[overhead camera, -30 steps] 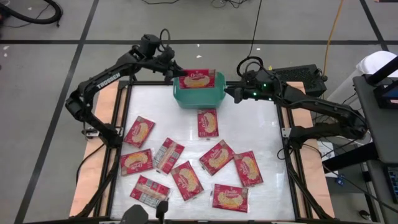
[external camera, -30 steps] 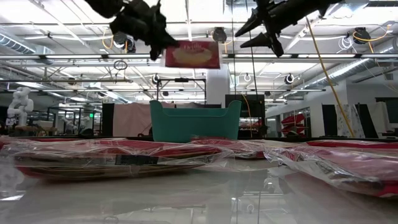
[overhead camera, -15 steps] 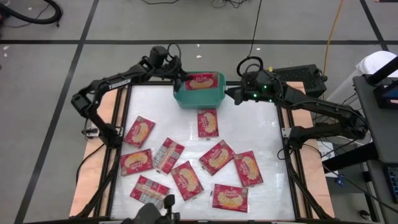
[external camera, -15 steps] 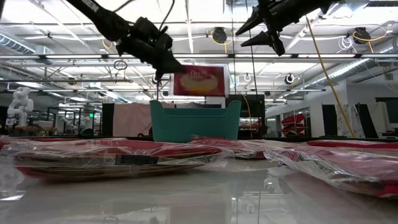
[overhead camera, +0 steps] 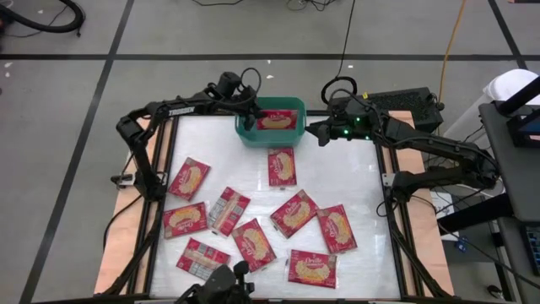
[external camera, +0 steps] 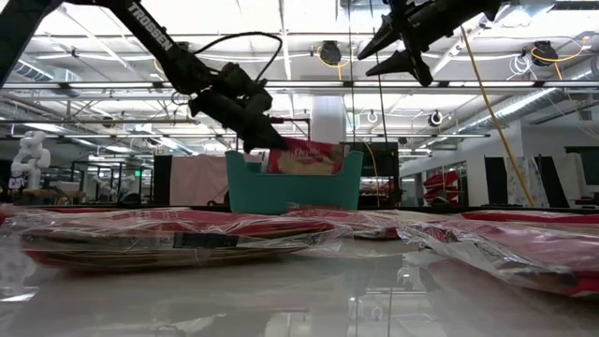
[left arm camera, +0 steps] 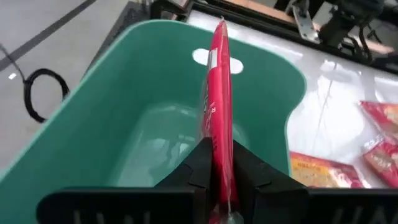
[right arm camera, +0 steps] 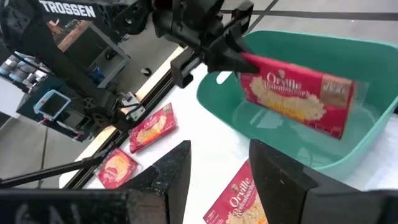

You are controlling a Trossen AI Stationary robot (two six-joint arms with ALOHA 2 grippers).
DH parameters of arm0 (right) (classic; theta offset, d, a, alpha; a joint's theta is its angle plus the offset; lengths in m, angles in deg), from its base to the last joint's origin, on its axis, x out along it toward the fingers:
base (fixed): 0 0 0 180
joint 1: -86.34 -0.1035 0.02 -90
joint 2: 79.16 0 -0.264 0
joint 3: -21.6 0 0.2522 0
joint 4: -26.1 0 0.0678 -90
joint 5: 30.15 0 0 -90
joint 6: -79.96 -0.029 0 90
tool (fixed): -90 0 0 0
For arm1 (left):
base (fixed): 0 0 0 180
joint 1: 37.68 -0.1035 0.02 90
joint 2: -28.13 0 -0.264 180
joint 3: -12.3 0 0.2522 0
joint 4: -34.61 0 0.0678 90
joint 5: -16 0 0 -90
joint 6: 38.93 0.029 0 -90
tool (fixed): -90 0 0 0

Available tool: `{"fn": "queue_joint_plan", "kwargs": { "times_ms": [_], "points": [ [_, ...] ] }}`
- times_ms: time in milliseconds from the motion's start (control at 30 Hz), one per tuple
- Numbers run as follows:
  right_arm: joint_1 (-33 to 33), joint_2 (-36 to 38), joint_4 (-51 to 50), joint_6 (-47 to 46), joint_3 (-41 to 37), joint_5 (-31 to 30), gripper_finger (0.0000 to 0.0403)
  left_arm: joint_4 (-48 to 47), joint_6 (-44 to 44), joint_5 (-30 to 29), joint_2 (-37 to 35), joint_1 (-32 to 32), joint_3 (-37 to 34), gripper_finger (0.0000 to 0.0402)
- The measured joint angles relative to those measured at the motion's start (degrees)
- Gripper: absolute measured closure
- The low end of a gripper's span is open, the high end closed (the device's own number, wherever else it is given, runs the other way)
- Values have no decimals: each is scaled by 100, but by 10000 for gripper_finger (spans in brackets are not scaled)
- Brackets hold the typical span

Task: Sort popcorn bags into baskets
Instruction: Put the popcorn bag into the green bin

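Left hand (overhead camera: 247,116) is clamped on one popcorn bag (overhead camera: 276,120), holding it by its edge inside the teal basket (overhead camera: 291,139) at the far edge of the counter (overhead camera: 354,181); the low view puts the bag (external camera: 304,157) partly below the basket rim (external camera: 293,192), tilted. In the left wrist view the bag (left arm camera: 217,106) stands edge-on between the fingers (left arm camera: 198,168), above the basket floor (left arm camera: 118,124). Bag front reads "Orville Redenbacher's" in the right wrist view (right arm camera: 297,96). Left arm carries "TROSSEN" lettering (right arm camera: 67,9). Right hand (overhead camera: 314,131) hovers just beside the basket's right end, fingers (right arm camera: 168,171) apart, holding nothing. Nine more bags lie flat on the counter: one just in front of the basket (overhead camera: 282,166), the others spread across the near half, e.g. (overhead camera: 189,178), (overhead camera: 294,212), (overhead camera: 313,268). Two show a grey-white printed back: (overhead camera: 228,210) and (overhead camera: 202,256). Small print on those is too small to read.
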State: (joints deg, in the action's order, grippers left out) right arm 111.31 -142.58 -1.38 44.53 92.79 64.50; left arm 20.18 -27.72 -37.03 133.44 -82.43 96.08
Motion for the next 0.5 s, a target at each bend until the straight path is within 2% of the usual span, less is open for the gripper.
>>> {"fn": "queue_joint_plan", "kwargs": {
  "times_ms": [267,367,500],
  "points": [
    [7,0,-11,19,0,172,250,-227,185,-375,149,115,-1,379],
    [6,0,-60,-48,0,315,250,-414,170,-689,147,138,0,368],
    [5,0,-129,-136,0,338,250,-531,91,-750,147,138,0,344]
  ]
}}
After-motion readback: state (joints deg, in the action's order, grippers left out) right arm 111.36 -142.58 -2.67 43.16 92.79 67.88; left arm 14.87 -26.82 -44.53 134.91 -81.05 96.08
